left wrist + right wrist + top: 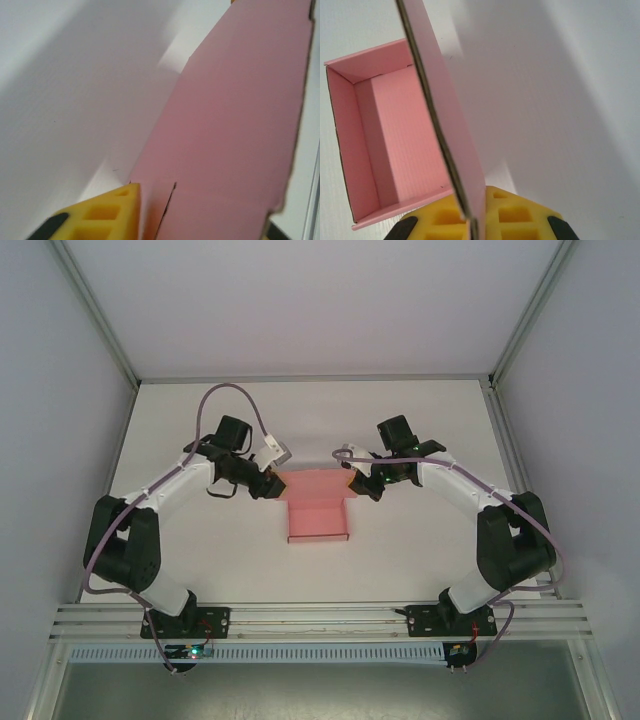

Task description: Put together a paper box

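The pink paper box sits mid-table as an open tray, with its lid flap raised along the far side. My left gripper is at the flap's left end. In the left wrist view one yellow finger lies against the flap, and the other finger is hidden behind the card. My right gripper is at the flap's right end. It is shut on the flap's edge, with a yellow pad on each side of the card. The open tray lies to the left of that edge.
The white table is walled by white panels on the left, right and back. An aluminium rail with both arm bases runs along the near edge. Purple cables loop off each arm.
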### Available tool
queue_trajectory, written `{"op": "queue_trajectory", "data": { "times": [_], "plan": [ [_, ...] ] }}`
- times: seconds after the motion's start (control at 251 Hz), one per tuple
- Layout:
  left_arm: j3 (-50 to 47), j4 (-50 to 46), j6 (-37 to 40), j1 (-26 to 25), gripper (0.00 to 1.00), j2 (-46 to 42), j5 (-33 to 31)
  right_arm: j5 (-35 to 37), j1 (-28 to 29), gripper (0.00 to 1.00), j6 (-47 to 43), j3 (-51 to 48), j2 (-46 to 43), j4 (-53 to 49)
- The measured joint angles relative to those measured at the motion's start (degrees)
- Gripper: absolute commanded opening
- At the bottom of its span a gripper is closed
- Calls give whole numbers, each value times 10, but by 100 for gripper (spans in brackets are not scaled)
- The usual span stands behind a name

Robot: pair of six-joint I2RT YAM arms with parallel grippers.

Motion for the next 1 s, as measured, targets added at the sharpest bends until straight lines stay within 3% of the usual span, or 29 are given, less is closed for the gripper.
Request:
{"op": "queue_trajectory", "data": {
  "times": [0.156, 0.295, 0.387, 0.515, 0.678, 1.002],
  "plan": [
    [6, 11, -16, -15, 4, 4, -38, 15, 1, 0, 23, 2, 1, 8],
    [11, 43, -71, -34, 11, 3, -118, 67, 15, 0, 84, 1, 0, 40],
    [25, 50, -122, -50, 11, 3, -190, 143, 43, 0, 161, -2, -7, 82],
    [52, 51, -208, -84, 0, 6, -304, 313, 107, 0, 301, -2, -21, 132],
    [124, 60, -320, -113, 1, 41, -426, 461, 153, 0, 492, -30, -23, 225],
    [166, 108, -470, -157, 0, 101, -517, 631, 184, 0, 724, -64, 6, 332]
  ]
}}
